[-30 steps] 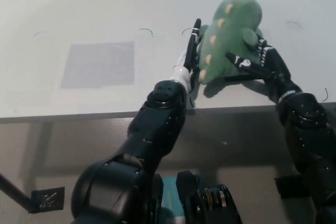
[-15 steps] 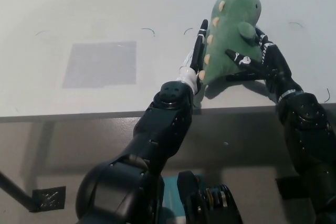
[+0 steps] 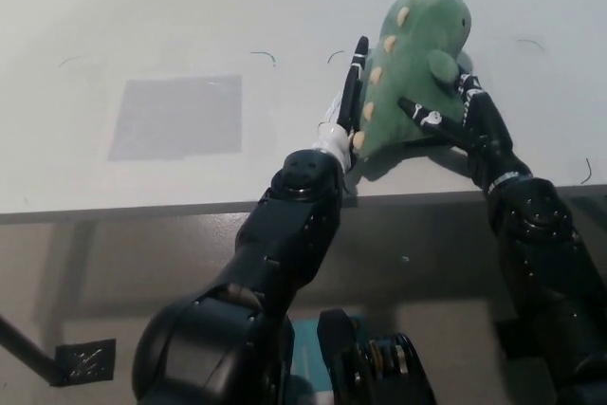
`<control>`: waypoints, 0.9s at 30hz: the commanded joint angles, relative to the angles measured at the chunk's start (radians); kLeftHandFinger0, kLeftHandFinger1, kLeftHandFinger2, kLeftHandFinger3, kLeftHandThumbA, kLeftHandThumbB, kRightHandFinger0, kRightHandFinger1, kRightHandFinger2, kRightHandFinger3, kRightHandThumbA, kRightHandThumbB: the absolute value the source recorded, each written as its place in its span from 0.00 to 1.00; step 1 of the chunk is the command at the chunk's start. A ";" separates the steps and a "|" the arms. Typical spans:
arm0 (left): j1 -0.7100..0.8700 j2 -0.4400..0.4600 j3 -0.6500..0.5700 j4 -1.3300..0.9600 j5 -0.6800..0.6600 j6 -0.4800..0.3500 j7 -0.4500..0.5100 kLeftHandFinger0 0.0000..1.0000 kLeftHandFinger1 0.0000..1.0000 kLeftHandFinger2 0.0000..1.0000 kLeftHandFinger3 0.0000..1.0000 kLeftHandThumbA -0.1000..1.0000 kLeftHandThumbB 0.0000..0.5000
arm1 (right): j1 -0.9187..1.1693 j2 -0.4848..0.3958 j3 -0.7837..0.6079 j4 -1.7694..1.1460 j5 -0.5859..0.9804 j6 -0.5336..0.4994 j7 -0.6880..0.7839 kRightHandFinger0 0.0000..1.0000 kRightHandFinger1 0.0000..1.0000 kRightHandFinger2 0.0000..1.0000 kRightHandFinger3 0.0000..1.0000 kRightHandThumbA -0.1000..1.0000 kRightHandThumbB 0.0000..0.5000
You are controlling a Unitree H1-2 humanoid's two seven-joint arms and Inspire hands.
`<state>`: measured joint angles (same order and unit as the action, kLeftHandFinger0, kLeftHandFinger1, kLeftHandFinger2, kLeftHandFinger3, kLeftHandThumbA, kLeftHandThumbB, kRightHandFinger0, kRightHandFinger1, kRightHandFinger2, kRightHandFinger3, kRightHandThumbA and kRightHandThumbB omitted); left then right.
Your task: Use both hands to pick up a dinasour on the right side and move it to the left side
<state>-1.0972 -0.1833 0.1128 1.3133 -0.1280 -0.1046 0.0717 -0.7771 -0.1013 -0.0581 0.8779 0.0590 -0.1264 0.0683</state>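
You have the soft green dinosaur (image 3: 413, 68) with cream bumps down its back squeezed between both hands. Your left hand (image 3: 349, 101) lies flat against one side. Your right hand (image 3: 462, 113) curls round the other. The dinosaur is right of the grey square (image 3: 176, 117) on the white table (image 3: 142, 16).

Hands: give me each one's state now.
Left hand: pressed flat against the green dinosaur, gripping it jointly.
Right hand: pressed against the dinosaur's other side.
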 commanded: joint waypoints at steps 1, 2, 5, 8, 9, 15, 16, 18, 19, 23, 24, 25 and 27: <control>0.002 -0.043 -0.025 -0.017 0.011 -0.007 -0.061 1.00 1.00 1.00 1.00 1.00 0.72 | -0.039 0.030 0.043 0.017 -0.046 -0.025 -0.016 1.00 1.00 1.00 1.00 1.00 0.35; 0.008 -0.040 -0.028 -0.016 0.013 -0.015 -0.064 1.00 1.00 1.00 1.00 1.00 0.71 | -0.039 0.033 0.046 0.025 -0.047 -0.025 -0.021 1.00 1.00 1.00 1.00 1.00 0.34; 0.045 -0.021 -0.039 -0.022 0.018 -0.021 -0.080 1.00 1.00 1.00 1.00 1.00 0.69 | -0.046 0.050 0.081 0.099 -0.064 -0.082 -0.027 1.00 1.00 1.00 1.00 1.00 0.34; 0.063 -0.014 -0.047 -0.022 0.022 -0.031 -0.070 1.00 1.00 1.00 1.00 1.00 0.70 | -0.048 0.065 0.092 0.126 -0.064 -0.082 -0.043 1.00 1.00 1.00 1.00 1.00 0.40; 0.069 -0.008 -0.049 -0.022 0.023 -0.035 -0.069 1.00 1.00 1.00 1.00 1.00 0.70 | -0.050 0.071 0.099 0.138 -0.068 -0.086 -0.049 1.00 1.00 1.00 1.00 1.00 0.42; 0.149 0.040 -0.055 -0.064 0.021 -0.064 -0.037 1.00 1.00 1.00 1.00 1.00 0.78 | -0.062 0.154 0.130 0.198 -0.064 -0.118 -0.065 1.00 1.00 1.00 1.00 1.00 0.28; 0.157 0.040 -0.056 -0.071 0.020 -0.062 -0.036 1.00 1.00 1.00 1.00 1.00 0.78 | -0.059 0.156 0.134 0.199 -0.063 -0.122 -0.067 1.00 1.00 1.00 1.00 1.00 0.28; 0.185 0.048 -0.052 -0.103 0.019 -0.070 -0.019 1.00 1.00 1.00 1.00 1.00 0.71 | -0.063 0.184 0.141 0.209 -0.063 -0.125 -0.080 1.00 1.00 1.00 1.00 1.00 0.20; 0.199 0.054 -0.051 -0.120 0.020 -0.077 -0.008 1.00 1.00 1.00 1.00 1.00 0.65 | -0.067 0.198 0.144 0.216 -0.059 -0.122 -0.079 1.00 1.00 1.00 1.00 1.00 0.20; 0.233 0.056 -0.046 -0.173 0.015 -0.066 0.004 1.00 1.00 1.00 1.00 1.00 0.58 | -0.066 0.214 0.152 0.213 -0.058 -0.103 -0.083 1.00 1.00 1.00 1.00 1.00 0.21; 0.262 0.073 -0.051 -0.223 0.027 -0.052 0.013 1.00 1.00 1.00 1.00 1.00 0.56 | -0.072 0.237 0.157 0.221 -0.058 -0.111 -0.085 1.00 1.00 1.00 1.00 1.00 0.23; 0.280 0.083 -0.050 -0.262 0.030 -0.045 0.020 1.00 1.00 1.00 1.00 1.00 0.59 | -0.080 0.251 0.154 0.229 -0.048 -0.104 -0.075 1.00 1.00 1.00 1.00 1.00 0.25; 0.298 0.090 -0.051 -0.308 0.033 -0.027 0.026 1.00 1.00 1.00 1.00 1.00 0.57 | -0.090 0.258 0.158 0.237 -0.049 -0.110 -0.073 1.00 1.00 1.00 1.00 1.00 0.24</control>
<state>-0.8566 -0.1025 0.0702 1.0491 -0.1265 -0.2066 0.0672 -0.8310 0.0419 0.0506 1.0652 0.0488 -0.2728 -0.0594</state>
